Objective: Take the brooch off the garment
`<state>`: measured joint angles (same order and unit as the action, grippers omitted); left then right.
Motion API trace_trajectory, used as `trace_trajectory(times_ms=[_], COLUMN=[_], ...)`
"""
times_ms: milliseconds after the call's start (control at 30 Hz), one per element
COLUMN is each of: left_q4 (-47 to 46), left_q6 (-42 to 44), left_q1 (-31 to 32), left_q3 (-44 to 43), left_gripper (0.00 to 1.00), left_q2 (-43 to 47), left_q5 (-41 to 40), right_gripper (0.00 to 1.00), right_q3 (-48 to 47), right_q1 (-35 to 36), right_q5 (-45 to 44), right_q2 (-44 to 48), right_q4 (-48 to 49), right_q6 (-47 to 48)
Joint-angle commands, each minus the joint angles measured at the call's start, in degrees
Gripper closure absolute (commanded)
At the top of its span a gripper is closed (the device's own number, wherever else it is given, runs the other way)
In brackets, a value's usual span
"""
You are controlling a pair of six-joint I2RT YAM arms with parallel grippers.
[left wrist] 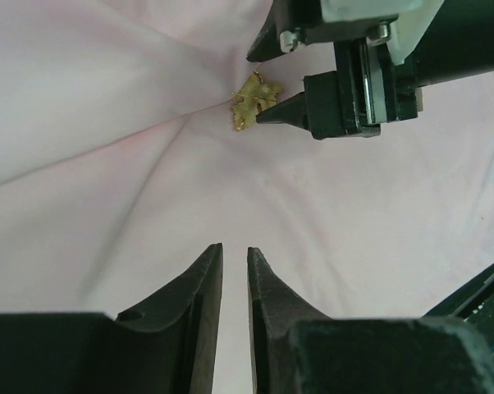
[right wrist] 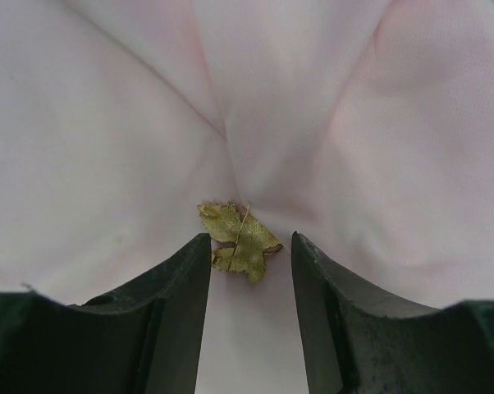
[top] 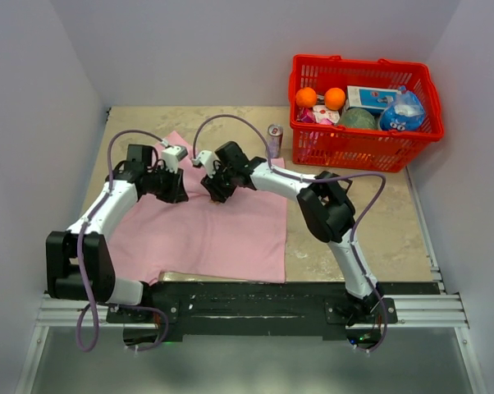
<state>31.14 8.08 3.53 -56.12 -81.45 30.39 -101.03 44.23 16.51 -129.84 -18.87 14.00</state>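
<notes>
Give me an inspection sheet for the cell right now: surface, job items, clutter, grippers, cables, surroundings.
Surface: tan table, partly under pink garment.
Job's things: garment spread out; gold brooch on it, creases radiating nearby.
Clutter: red basket of oranges and packages, far right; soda can beside it.
Grippers: right gripper open, fingers straddling brooch; left gripper nearly closed, grip unclear.
Cables: purple cables loop above both arms.
Surroundings: white walls; black beam and silver metal rails along the table's front edge.

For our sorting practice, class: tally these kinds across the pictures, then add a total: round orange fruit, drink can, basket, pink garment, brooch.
Round orange fruit: 2
Drink can: 1
Basket: 1
Pink garment: 1
Brooch: 1
Total: 6
</notes>
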Motion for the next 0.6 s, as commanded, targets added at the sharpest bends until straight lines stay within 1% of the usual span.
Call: trace_trajectory(times_ms=[0,67,100,200,300,333,367,400,467,500,533,567], left_q4=[-2.4,-2.7,-2.8,-3.7,-6.3,-8.5,-9.7,-10.7,-12.9,-14.2,-14.7,-15.1], left_q6=[-0.3,-0.1,0.0,0.0,-1.1,-1.0,-0.8,-0.1,1.3,3.3,4.6,7.6], left_q1=[0.2,0.2,0.2,0.2,0.2,0.2,0.2,0.2,0.5,0.8,1.3,1.6], left_q3=[2.0,2.6,2.7,3.5,5.5,7.2,8.0,8.8,10.7,11.3,12.3,12.7], left_gripper=[0.77,0.77,0.77,0.77,0.76,0.75,0.73,0.73,0.71,0.70,0.69,0.69], left_q2=[1.4,1.6,1.6,2.4,5.1,6.2,8.4,9.4,11.7,12.2,12.6,13.0], left_q5=[-3.1,-3.2,-3.4,-3.4,-4.7,-4.8,-4.5,-3.6,-2.4,-1.1,-0.4,0.8], right_gripper=[0.57,0.61,0.66,0.74,0.79,0.80,0.82,0.87,0.93,0.99,1.00,1.00], right_q3=[-1.7,-1.2,-1.1,-0.5,-0.3,-0.2,-0.2,-0.3,-0.8,-1.2,-2.1,-2.8], right_q1=[0.4,0.5,0.5,0.4,0.4,0.5,0.5,0.5,0.3,0.2,0.0,-0.2], right_q5=[-2.4,-2.7,-3.1,-4.6,-5.3,-4.9,-4.5,-4.1,-3.2,-1.6,-0.6,0.2], right_q2=[0.0,-0.1,-0.3,-1.0,-1.4,-1.5,-1.5,-1.6,-1.6,-1.4,-1.4,-1.6], right_q4=[2.3,2.3,2.3,2.2,1.7,1.6,1.4,1.0,0.5,-0.3,-0.8,-2.1], right_q6=[-2.5,-2.7,-2.7,-3.3,-4.4,-4.7,-4.9,-4.9,-4.9,-4.8,-4.7,-4.8])
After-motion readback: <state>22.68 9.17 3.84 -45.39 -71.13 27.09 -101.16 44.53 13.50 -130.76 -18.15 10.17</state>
